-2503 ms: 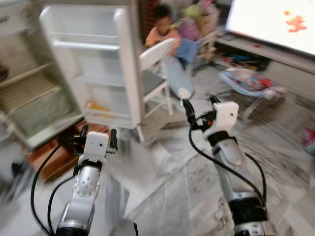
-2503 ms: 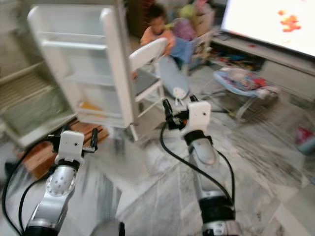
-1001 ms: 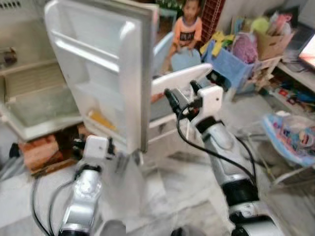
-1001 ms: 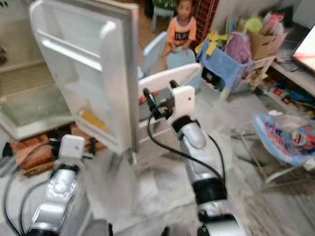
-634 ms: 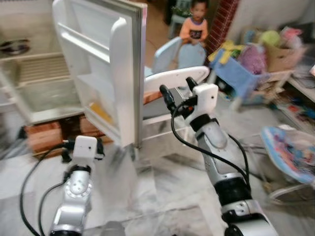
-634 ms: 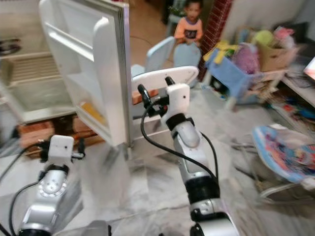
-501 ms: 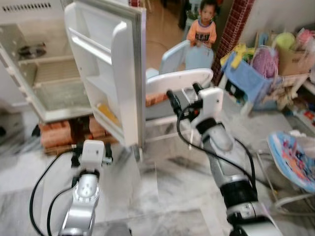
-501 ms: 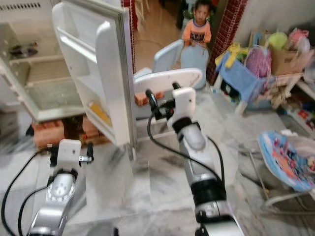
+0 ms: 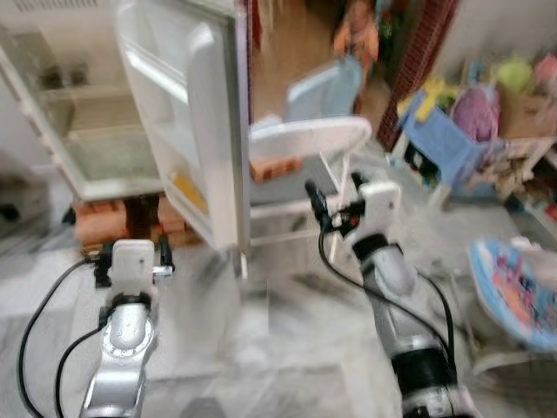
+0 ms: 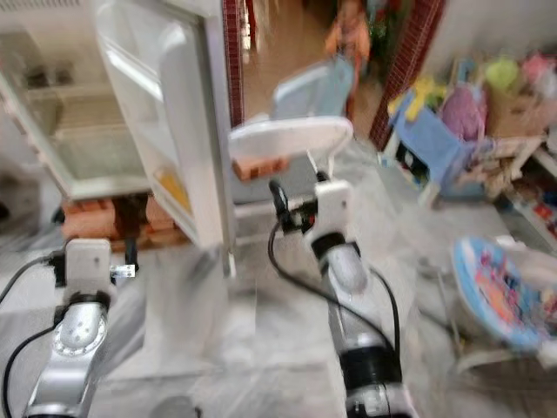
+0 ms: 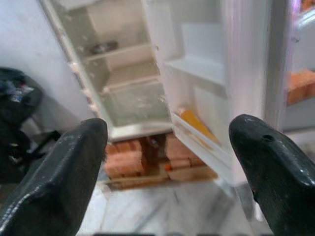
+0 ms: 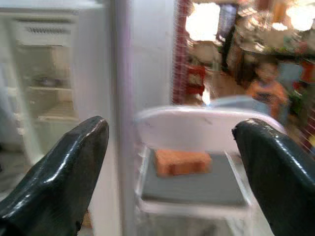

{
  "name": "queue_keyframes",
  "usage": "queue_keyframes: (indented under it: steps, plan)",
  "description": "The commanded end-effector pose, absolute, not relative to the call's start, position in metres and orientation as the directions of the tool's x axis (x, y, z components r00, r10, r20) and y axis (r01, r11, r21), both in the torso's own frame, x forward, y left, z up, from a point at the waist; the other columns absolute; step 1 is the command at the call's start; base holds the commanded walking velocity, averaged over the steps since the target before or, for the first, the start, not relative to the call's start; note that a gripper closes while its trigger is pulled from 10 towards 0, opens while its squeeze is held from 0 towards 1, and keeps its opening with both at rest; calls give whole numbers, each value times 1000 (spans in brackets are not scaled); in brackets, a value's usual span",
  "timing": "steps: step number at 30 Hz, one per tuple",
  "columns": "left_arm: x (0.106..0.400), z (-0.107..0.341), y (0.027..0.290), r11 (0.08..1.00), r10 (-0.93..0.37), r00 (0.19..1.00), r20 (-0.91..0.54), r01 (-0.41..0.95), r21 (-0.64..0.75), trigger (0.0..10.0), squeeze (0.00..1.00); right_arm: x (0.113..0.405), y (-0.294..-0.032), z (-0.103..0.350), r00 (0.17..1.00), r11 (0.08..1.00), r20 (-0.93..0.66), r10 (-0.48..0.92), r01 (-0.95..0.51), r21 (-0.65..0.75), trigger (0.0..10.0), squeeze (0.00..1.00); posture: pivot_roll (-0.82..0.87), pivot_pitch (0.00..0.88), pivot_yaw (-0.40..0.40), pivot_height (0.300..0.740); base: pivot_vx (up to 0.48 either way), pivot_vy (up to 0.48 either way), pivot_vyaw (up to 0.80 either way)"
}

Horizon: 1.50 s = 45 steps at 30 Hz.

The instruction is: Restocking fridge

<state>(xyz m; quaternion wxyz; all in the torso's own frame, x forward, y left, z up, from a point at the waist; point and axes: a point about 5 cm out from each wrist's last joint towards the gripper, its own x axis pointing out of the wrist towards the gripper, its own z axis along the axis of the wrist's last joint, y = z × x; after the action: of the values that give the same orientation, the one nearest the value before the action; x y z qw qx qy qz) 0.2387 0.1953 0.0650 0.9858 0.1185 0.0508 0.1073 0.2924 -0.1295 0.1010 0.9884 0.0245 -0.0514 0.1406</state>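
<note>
Fridge: door open, now nearer your left gripper, ahead of it; right gripper faces a chair. Both spread wide, empty; you have nothing to stock yet.

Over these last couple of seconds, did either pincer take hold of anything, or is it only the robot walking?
Only the robot moving: its head camera swung from the room toward the open fridge. The fridge door hangs open as before. The left pincer and right pincer remain raised, open and empty. The brick lies on the white chair, untouched.

Head pair looks down; all views share open fridge.
</note>
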Motion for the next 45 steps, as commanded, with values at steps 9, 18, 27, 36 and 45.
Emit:
queue_keyframes:
  steps: [9,18,27,36,45]
  plan:
    - [243,70,190,953,207,977,-47,-190,237,10000,0,304,-117,124,931,948,186,313,-317,-8,10000,0,137,0,-35,740,469,0,444]
    - [240,68,191,952,213,975,-59,-194,237,10000,0,312,-115,130,929,945,188,319,-326,8,10000,0,141,0,-35,740,467,0,760]
    - [240,66,190,952,225,971,-82,-201,231,10000,0,325,-105,138,905,922,188,381,-388,-2,10000,0,146,0,-36,740,300,0,94]
    - [237,60,192,947,241,962,-125,-206,245,10000,0,346,-98,147,916,929,155,371,-366,-58,10000,0,164,0,-45,740,0,0,0]
    - [225,44,197,959,244,933,-265,-191,210,10000,0,350,-76,155,867,880,182,464,-475,22,10000,0,186,0,-48,740,0,0,0]
